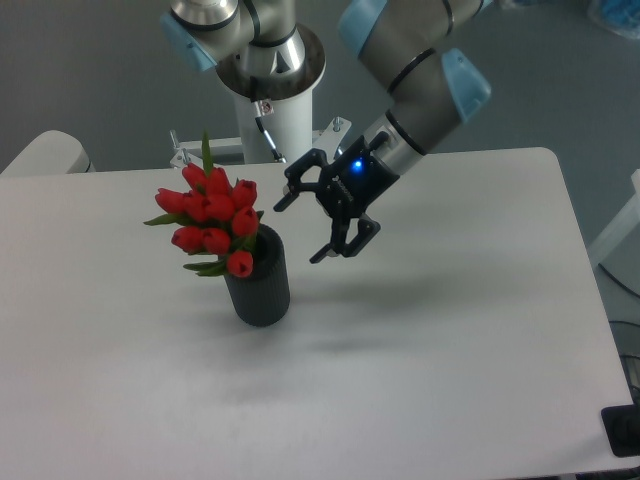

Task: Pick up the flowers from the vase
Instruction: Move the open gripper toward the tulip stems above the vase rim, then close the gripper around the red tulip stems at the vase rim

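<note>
A tight bunch of red tulip flowers (213, 218) with green leaves stands in a short black ribbed vase (259, 280) at the left middle of the white table (420, 380). The blooms lean out to the vase's left. My gripper (298, 226) hangs above the table just right of the flowers, a small gap away from them. Its black fingers (338, 243) are spread open and point left, with nothing between them.
The arm's white base column (272, 110) stands at the table's far edge behind the vase. A pale rounded object (45, 152) sits off the table's back left corner. A dark item (622, 430) is at the lower right edge.
</note>
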`<state>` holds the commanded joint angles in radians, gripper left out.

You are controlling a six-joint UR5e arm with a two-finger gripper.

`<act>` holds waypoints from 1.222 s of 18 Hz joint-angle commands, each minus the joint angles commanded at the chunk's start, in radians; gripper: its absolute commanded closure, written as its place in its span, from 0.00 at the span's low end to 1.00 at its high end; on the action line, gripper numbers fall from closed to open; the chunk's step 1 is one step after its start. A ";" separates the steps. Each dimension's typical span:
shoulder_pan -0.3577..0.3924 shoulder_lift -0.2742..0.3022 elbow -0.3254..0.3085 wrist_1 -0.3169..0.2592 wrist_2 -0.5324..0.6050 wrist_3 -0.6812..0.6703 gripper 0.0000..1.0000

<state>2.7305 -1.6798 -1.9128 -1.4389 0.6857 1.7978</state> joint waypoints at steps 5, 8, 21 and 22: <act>-0.009 0.028 -0.023 0.000 -0.020 -0.002 0.00; -0.018 0.031 -0.034 0.000 -0.028 -0.002 0.00; -0.071 0.023 -0.072 0.011 -0.104 -0.005 0.00; -0.072 0.022 -0.071 0.012 -0.106 -0.005 0.00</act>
<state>2.6584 -1.6582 -1.9835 -1.4266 0.5799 1.7932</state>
